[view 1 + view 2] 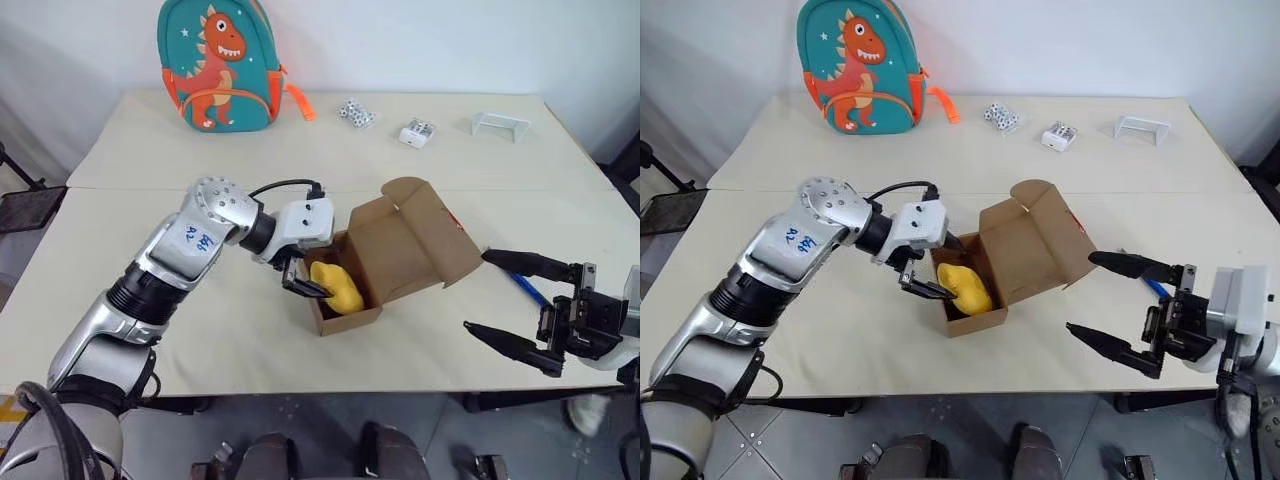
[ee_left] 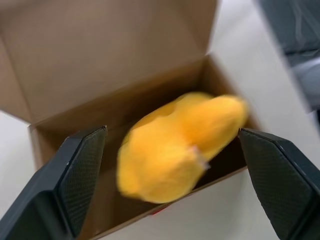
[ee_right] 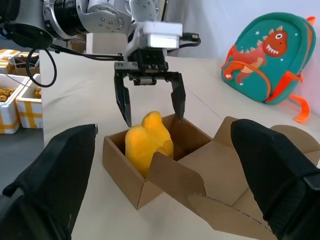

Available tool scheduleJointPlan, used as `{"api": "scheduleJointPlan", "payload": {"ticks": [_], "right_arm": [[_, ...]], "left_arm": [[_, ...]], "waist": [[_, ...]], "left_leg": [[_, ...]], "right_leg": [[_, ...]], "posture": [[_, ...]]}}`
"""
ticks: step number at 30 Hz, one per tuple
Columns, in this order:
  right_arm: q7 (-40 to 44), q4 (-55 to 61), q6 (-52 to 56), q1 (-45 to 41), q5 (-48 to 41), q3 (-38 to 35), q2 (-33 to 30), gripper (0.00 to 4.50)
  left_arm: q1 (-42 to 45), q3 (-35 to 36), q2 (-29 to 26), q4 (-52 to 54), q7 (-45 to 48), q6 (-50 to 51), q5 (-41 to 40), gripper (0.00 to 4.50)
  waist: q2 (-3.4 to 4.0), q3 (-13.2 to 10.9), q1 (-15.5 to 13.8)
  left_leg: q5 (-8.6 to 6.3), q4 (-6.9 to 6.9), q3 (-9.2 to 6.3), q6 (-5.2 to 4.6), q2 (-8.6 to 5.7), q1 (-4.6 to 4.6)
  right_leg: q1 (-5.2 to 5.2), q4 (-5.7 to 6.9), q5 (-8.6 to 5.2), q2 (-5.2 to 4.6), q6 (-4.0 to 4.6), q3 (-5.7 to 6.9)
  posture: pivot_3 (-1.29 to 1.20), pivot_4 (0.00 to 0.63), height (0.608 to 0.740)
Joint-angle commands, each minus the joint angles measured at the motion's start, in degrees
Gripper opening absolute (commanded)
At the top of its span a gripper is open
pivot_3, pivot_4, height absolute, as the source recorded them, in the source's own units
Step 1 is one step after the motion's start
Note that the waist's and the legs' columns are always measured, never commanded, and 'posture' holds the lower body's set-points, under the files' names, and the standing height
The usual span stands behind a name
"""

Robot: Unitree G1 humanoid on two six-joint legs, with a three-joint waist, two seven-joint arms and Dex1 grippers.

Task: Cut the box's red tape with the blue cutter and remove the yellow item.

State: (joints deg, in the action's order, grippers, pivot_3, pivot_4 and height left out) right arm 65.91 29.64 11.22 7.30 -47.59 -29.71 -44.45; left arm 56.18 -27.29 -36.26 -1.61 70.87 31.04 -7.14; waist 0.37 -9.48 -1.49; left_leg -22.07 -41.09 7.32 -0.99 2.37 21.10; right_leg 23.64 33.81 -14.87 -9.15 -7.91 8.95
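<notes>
The brown box (image 1: 395, 250) stands open mid-table, its lid tipped back to the right. A speck of red tape (image 1: 453, 219) shows on the lid's edge. Inside the box lies the yellow item (image 1: 338, 287). My left gripper (image 1: 312, 280) hangs open over the box's left end, with one finger on each side of the yellow item (image 2: 175, 145) and apart from it. My right gripper (image 1: 478, 291) is open and empty, to the right of the box near the table's front edge. The blue cutter (image 1: 528, 288) lies on the table behind its fingers.
A teal dinosaur backpack (image 1: 217, 62) stands at the table's back left. Along the back lie small dice-like pieces (image 1: 356, 113), a small white block (image 1: 417, 133) and a white bracket (image 1: 500, 125). White crates (image 3: 20, 100) stand beyond the table's left side.
</notes>
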Motion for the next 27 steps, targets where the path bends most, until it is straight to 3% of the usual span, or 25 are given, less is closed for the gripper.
{"api": "scheduleJointPlan", "payload": {"ticks": [1, 4, 17, 23, 27], "right_arm": [[-1.22, 2.44, -0.85, 0.28, -0.06, -1.0, 0.35, 4.5], [-2.05, 3.18, -0.62, 0.94, -0.13, -1.22, 0.59, 4.5], [-3.3, 2.4, -0.95, 0.59, 0.52, 0.04, 1.03, 4.5], [-3.09, 0.9, -1.05, -1.42, 0.68, 2.15, 2.0, 4.5], [-2.62, -0.08, -1.61, -3.75, 1.2, 4.58, 3.07, 4.5]], "left_arm": [[1.39, -0.7, 1.27, -1.52, 0.64, -2.4, 2.47, 4.46], [1.41, -1.59, 2.22, -3.29, 0.83, -3.93, 4.42, 3.85], [0.78, 5.24, 6.58, -3.65, 1.75, -1.89, -0.71, 0.11], [0.99, 20.5, 9.62, -6.09, 0.43, 2.89, -13.75, 0.02], [-2.69, 29.38, 5.44, -5.28, 0.02, 4.77, -19.3, 0.02]], "waist": [[0.0, 0.0, -0.01], [-0.01, 0.0, -0.19], [-0.05, -0.03, -0.11], [-0.06, -0.03, 0.07], [-0.05, -0.03, 0.49]], "left_leg": [[0.0, 0.0, -0.01, 0.0, 0.0, 0.01], [0.0, -0.02, -0.05, 0.0, 0.0, 0.04], [0.0, -0.07, -0.08, -0.01, 0.0, 0.05], [0.0, -0.11, -0.14, -0.02, 0.0, 0.08], [0.0, -0.08, -0.14, -0.02, 0.02, 0.0]], "right_leg": [[0.0, 0.0, 0.0, 0.0, 0.0, 0.0], [-0.01, 0.0, 0.0, 0.0, 0.0, 0.01], [-0.02, 0.02, 0.0, 0.0, 0.0, 0.01], [-0.02, 0.05, 0.0, 0.0, 0.0, 0.02], [-0.02, 0.1, 0.0, 0.0, 0.0, 0.02]], "posture": [[0.0, 0.15, 0.74], [0.0, 0.15, 0.74], [0.0, 0.15, 0.74], [0.0, 0.15, 0.74], [0.0, 0.15, 0.74]]}}
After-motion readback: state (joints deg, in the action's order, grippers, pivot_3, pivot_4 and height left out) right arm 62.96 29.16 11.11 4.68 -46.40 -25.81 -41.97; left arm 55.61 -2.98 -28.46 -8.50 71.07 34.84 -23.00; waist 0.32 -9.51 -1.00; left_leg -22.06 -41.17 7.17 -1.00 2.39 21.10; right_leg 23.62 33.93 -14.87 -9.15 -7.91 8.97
